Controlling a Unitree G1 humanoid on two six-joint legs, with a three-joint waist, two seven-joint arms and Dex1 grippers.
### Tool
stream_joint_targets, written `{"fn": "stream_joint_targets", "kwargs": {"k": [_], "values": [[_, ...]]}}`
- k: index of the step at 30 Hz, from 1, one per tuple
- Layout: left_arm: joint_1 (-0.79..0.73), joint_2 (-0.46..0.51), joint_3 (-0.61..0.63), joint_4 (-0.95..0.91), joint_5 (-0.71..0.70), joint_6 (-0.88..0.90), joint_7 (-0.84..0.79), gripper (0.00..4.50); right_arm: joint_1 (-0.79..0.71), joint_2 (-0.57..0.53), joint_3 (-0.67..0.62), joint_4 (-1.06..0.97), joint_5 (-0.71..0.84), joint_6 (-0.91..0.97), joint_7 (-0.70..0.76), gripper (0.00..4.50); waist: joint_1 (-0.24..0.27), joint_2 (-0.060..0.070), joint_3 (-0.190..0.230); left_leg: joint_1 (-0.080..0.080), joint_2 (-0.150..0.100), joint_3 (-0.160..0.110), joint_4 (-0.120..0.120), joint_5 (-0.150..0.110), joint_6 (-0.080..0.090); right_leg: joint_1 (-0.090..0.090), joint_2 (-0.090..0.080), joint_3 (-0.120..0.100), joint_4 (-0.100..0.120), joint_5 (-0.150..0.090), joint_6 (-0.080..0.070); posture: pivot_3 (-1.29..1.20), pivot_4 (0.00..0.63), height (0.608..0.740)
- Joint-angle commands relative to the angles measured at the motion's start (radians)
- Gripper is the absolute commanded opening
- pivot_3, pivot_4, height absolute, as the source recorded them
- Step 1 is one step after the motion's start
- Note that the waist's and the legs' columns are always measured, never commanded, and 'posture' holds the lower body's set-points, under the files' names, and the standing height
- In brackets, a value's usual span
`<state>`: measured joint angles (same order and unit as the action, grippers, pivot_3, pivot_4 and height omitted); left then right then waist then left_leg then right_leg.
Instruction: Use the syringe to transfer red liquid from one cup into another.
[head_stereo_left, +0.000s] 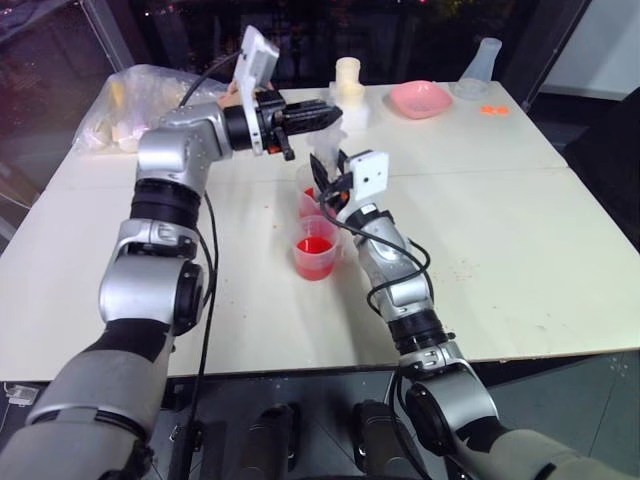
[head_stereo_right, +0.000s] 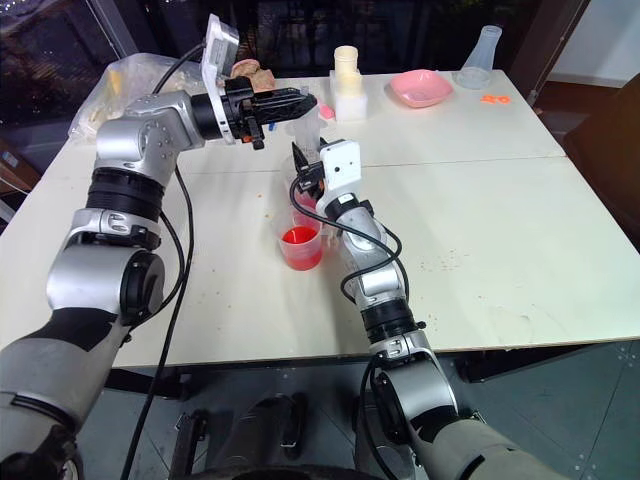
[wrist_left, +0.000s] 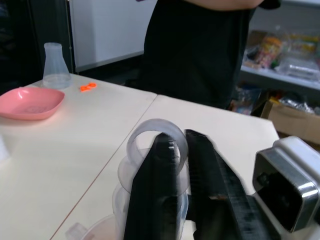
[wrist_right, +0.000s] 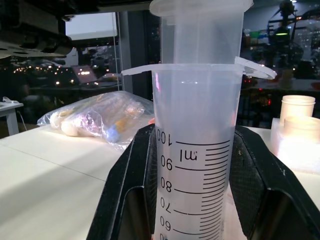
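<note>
The syringe (wrist_right: 192, 150) stands upright, and my right gripper (wrist_right: 195, 132) is shut on its clear, scale-printed barrel. The stretch of barrel seen in the right wrist view looks clear. Two clear cups sit right below it on the table. The near cup (head_stereo_left: 314, 255) holds red liquid (head_stereo_left: 313, 246). The far cup (head_stereo_left: 306, 200), also reddish, is partly hidden behind my right gripper (head_stereo_left: 333, 187). My left gripper (head_stereo_left: 333, 112) points level across the syringe's top. Its fingers (wrist_left: 160, 190) stand slightly apart at the plunger's ring end (wrist_left: 145, 137).
Along the table's far side are a pink bowl (head_stereo_left: 420, 98), a clear flask (head_stereo_left: 483, 65), a stack of white containers (head_stereo_left: 348, 85) and small orange pieces (head_stereo_left: 493, 110). A plastic bag (head_stereo_left: 130, 100) lies far left. A person in black (wrist_left: 200, 50) stands beyond the table.
</note>
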<state>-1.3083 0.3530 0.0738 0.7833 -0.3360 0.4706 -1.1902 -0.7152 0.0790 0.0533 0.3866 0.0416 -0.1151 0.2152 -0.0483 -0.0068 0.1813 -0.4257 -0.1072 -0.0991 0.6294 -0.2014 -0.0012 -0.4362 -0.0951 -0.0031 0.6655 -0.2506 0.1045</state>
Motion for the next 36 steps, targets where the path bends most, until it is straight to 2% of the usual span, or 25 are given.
{"fn": "stream_joint_targets", "kwargs": {"k": [1, 5, 8, 12, 18, 23, 27, 36], "values": [[-0.047, 0.000, 0.025, -0.082, -0.039, -0.006, -0.001, 1.86, -0.008, 0.019, 0.048, -0.020, -0.012, 0.017, 0.021, 1.36, 0.001, 0.000, 0.000, 0.000, 0.000, 0.000, 0.000, 0.000, 0.000, 0.000, 0.000, 0.000, 0.000, 0.000, 0.000, 0.00, 0.150, 0.740], [-0.029, 0.023, 0.033, -0.106, -0.041, 0.000, -0.006, 2.85, -0.014, 0.013, 0.041, -0.050, -0.008, 0.030, 0.019, 1.36, 0.000, 0.000, 0.000, 0.000, 0.000, 0.000, 0.000, 0.000, 0.000, 0.000, 0.000, 0.000, 0.000, 0.000, 0.000, 0.00, 0.150, 0.740], [-0.017, 0.055, 0.065, -0.110, -0.054, 0.026, 0.017, 2.85, -0.021, 0.008, 0.033, -0.077, -0.006, 0.043, 0.012, 1.36, -0.003, 0.000, 0.000, 0.000, 0.000, 0.000, 0.000, 0.000, 0.000, 0.000, 0.000, 0.000, 0.000, 0.000, 0.000, 0.00, 0.150, 0.740], [0.022, 0.137, 0.097, -0.128, -0.078, 0.078, 0.023, 2.85, -0.027, 0.001, 0.025, -0.131, 0.003, 0.071, 0.007, 1.36, -0.020, 0.000, 0.000, 0.000, 0.000, 0.000, 0.000, 0.000, 0.000, -0.001, 0.000, 0.000, 0.001, 0.000, 0.000, 0.00, 0.150, 0.740], [0.065, 0.248, 0.163, -0.173, -0.133, 0.184, 0.057, 2.85, -0.042, -0.013, 0.011, -0.199, 0.020, 0.115, 0.004, 1.36, -0.021, 0.000, 0.000, 0.000, 0.000, -0.001, -0.001, 0.000, -0.001, -0.001, 0.000, 0.000, 0.001, 0.000, 0.000, 0.00, 0.150, 0.740], [0.122, 0.328, 0.151, -0.187, -0.107, 0.156, 0.057, 2.85, -0.055, -0.031, 0.003, -0.284, 0.038, 0.166, 0.010, 1.36, -0.020, 0.000, 0.000, 0.000, 0.000, -0.001, 0.000, 0.001, -0.001, -0.001, 0.000, 0.000, 0.001, 0.000, 0.000, 0.00, 0.150, 0.740], [0.129, 0.339, 0.145, -0.181, -0.108, 0.149, 0.062, 2.85, -0.062, -0.047, -0.003, -0.414, 0.084, 0.267, 0.026, 1.36, -0.015, 0.000, 0.000, 0.000, 0.000, -0.001, 0.000, 0.000, -0.001, -0.001, 0.000, 0.000, 0.001, 0.000, 0.000, 0.00, 0.150, 0.740], [0.107, 0.278, 0.117, -0.191, -0.113, 0.155, 0.087, 2.85, -0.044, -0.096, -0.025, -0.758, 0.317, 0.640, 0.076, 1.36, -0.011, 0.000, 0.000, 0.000, 0.000, -0.001, 0.000, 0.000, 0.000, -0.001, 0.000, 0.000, 0.001, 0.000, 0.000, 0.00, 0.150, 0.740]]}}
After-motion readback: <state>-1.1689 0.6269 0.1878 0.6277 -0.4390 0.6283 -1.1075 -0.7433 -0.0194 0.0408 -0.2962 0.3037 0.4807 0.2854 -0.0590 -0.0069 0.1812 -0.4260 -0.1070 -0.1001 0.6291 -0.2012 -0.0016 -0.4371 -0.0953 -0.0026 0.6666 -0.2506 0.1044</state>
